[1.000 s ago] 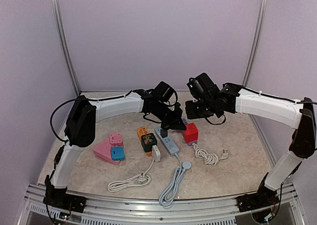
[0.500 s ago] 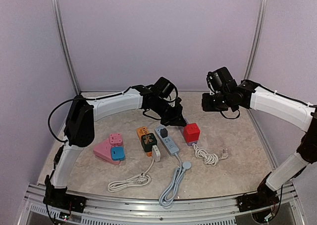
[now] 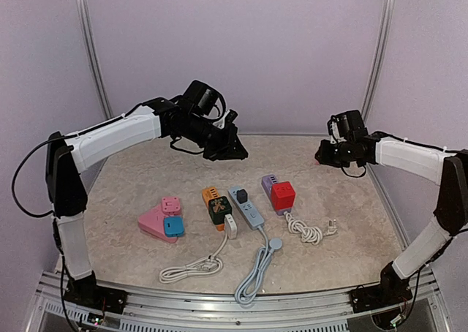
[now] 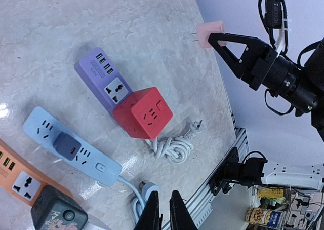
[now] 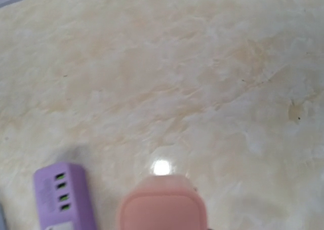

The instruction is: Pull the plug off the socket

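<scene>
The pink plug (image 4: 209, 34) is free of the purple power strip (image 3: 269, 182) and sits between my right gripper's fingers, held in the air over the back right of the table. It fills the bottom of the right wrist view (image 5: 162, 204), with the strip (image 5: 63, 194) at lower left. My right gripper (image 3: 320, 156) is shut on it. My left gripper (image 3: 238, 154) is shut and empty, raised high above the table behind the strips; its tips (image 4: 165, 212) slant down toward the table's near part. A red cube socket (image 3: 282, 195) stands against the purple strip.
A blue power strip (image 3: 247, 205) with a dark adapter, an orange strip (image 3: 212, 197) with a dark green adapter, a pink triangular socket (image 3: 159, 222) with plugs, and coiled white cables (image 3: 307, 232) lie mid-table. The metal frame rail (image 3: 219, 310) runs along the front.
My right gripper has pulled back to the right with the pink plug, away from the purple strip. My left arm has lifted off the strips and swung up and left.
</scene>
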You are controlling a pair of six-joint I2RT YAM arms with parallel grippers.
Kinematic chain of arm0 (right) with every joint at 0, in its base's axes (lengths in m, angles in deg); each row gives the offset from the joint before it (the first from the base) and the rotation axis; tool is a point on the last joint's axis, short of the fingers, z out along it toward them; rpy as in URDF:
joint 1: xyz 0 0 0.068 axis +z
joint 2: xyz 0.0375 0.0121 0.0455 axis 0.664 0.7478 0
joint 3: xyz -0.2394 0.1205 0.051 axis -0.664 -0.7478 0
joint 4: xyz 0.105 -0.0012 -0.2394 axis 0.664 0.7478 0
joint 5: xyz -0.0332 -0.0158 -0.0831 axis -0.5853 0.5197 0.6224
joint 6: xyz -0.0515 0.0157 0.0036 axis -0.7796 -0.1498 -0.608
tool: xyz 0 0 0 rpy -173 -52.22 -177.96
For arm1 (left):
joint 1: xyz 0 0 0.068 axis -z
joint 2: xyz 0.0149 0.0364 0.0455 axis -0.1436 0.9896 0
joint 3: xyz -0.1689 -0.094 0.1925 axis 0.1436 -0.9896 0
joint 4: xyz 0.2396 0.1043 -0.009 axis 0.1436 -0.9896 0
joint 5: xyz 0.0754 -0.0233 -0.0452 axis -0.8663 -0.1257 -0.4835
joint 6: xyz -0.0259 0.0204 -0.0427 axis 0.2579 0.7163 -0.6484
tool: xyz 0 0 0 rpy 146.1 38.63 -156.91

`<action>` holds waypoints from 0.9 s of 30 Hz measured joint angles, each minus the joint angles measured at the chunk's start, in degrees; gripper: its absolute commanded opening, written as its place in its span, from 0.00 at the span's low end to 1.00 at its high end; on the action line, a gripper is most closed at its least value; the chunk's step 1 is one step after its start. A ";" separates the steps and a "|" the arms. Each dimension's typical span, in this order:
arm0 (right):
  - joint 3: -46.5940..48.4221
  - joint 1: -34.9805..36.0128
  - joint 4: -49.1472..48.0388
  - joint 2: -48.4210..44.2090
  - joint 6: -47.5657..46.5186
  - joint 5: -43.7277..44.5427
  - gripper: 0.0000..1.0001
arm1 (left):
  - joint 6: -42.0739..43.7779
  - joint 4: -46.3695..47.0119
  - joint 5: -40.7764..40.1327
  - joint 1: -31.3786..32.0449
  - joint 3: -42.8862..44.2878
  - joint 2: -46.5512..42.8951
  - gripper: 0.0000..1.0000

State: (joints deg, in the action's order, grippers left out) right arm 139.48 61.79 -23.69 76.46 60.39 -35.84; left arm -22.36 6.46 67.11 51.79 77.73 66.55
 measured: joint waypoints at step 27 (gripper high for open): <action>-10.27 -11.80 -27.12 15.76 5.09 -19.63 0.39 | 0.79 0.50 -0.92 -3.85 -13.88 -9.81 0.10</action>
State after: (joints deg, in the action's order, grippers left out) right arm 129.21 49.98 -50.82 92.22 65.48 -55.47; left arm -21.57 6.97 66.19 47.94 63.85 56.73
